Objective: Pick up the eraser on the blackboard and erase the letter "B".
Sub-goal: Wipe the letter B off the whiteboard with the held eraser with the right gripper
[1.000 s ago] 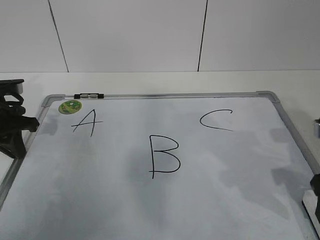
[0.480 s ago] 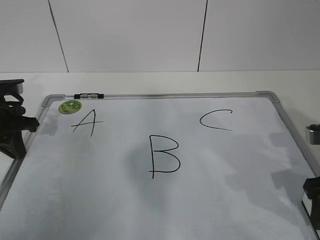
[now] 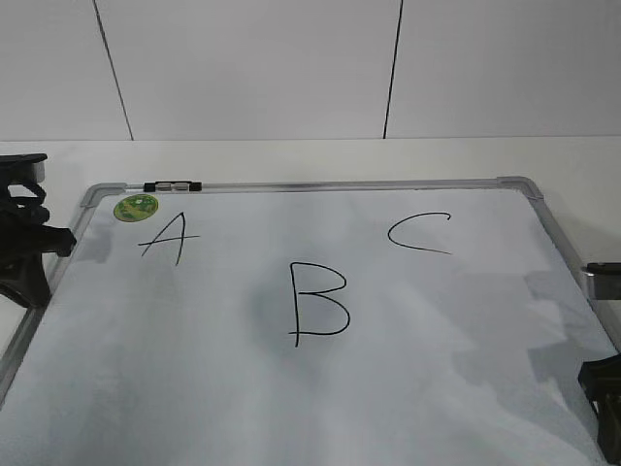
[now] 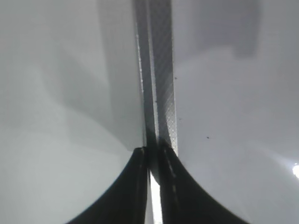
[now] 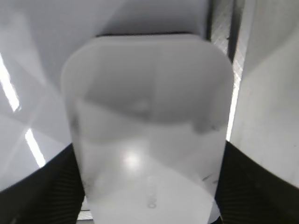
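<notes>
The whiteboard (image 3: 194, 369) is a white board with a grey frame, lying flat. It bears a slanted "A" (image 3: 167, 238), the letter "B" (image 3: 318, 303) in the middle and a "C" (image 3: 417, 233). The eraser (image 5: 147, 116) is a white rounded block with a thin dark base. It fills the right wrist view between my right gripper's (image 5: 147, 186) black fingers, which are open at its sides. In the exterior view that gripper (image 3: 606, 408) is at the board's lower right edge, and the eraser is hidden there. My left gripper (image 3: 24, 262) is shut and empty over the board's left frame (image 4: 161, 70).
A round green sticker (image 3: 136, 206) and a black clip (image 3: 172, 185) sit at the board's top left. The white table (image 3: 310, 160) runs behind the board up to a white panelled wall. The board's right frame (image 5: 224, 28) runs beside the eraser.
My right gripper has come further into the exterior view from the right edge, shifting left. The left gripper has not moved. The letters are unchanged.
</notes>
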Controlling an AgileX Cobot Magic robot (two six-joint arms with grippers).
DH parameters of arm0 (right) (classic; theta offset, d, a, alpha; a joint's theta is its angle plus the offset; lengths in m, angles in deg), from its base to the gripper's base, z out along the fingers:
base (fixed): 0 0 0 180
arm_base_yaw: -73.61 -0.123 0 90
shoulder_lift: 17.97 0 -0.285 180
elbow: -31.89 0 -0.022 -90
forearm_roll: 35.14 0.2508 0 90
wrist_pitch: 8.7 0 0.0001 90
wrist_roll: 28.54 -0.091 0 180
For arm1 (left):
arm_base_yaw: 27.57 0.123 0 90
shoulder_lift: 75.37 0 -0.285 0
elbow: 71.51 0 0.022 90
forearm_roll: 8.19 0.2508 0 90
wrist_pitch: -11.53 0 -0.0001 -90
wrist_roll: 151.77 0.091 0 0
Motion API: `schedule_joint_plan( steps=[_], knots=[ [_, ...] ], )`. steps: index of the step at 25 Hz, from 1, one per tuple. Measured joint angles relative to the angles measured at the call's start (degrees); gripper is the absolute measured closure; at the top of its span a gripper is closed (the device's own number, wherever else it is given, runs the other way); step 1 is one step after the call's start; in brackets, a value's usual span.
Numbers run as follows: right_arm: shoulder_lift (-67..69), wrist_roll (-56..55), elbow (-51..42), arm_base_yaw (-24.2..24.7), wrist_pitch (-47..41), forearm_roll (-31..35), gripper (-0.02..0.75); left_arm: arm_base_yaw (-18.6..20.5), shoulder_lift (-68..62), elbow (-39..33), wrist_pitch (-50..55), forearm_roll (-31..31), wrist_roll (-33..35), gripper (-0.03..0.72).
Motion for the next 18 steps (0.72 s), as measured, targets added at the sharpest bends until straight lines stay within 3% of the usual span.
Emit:
schedule_joint_plan(
  steps=[18],
  knots=[
    [0.17, 0.19, 0.13, 0.0, 0.0, -0.14, 0.183, 0.0, 0.0, 0.0, 0.0, 0.0, 0.0, 0.652]
  ],
)
